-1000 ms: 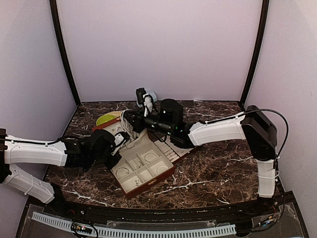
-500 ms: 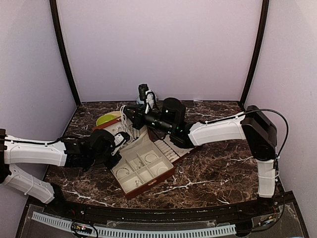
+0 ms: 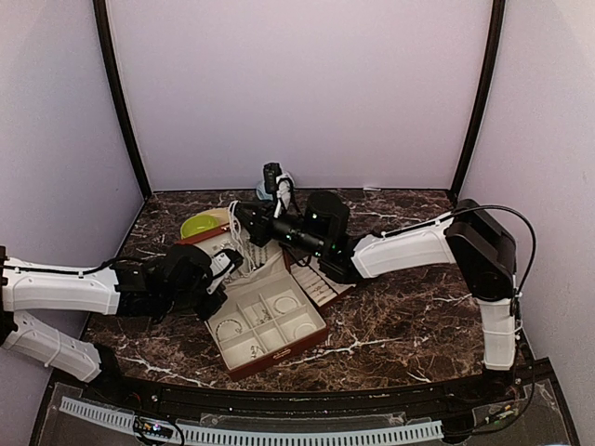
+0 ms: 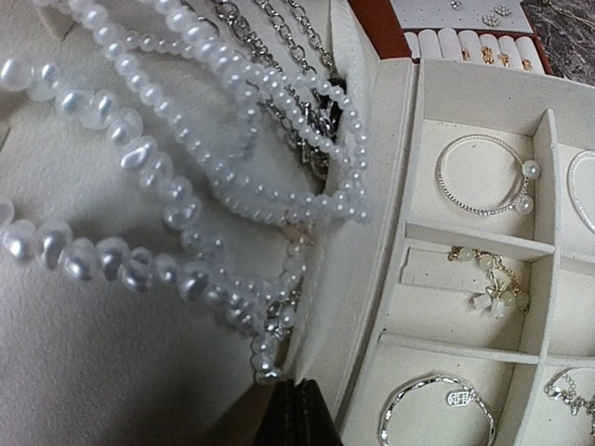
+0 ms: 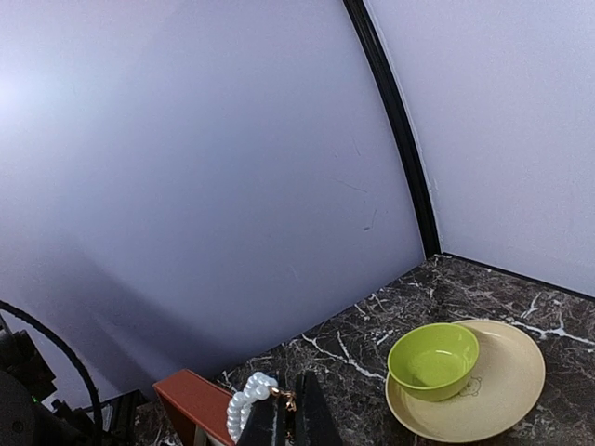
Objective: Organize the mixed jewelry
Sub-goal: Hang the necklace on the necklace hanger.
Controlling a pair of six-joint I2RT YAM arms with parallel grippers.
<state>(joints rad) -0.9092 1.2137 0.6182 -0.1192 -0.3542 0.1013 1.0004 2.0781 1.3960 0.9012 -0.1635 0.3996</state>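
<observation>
dark marbled tabletop [image 3: 400, 316], lilac walls [image 3: 297, 93]. saw the reddish-brown case [image 3: 279, 350] open on it. found pearl strands [image 4: 139, 158] draped down the case's raised lid [image 4: 93, 362], thin bangles [image 4: 479, 177] in its cream compartments [image 4: 437, 321]. found the left gripper [image 4: 299, 415] pressed together just below those strands' hanging ends. caught the right gripper [image 5: 284, 415] above the lid's far edge, pinching a long pearl strand [image 5: 244, 407] near its clasp [image 5: 289, 398].
</observation>
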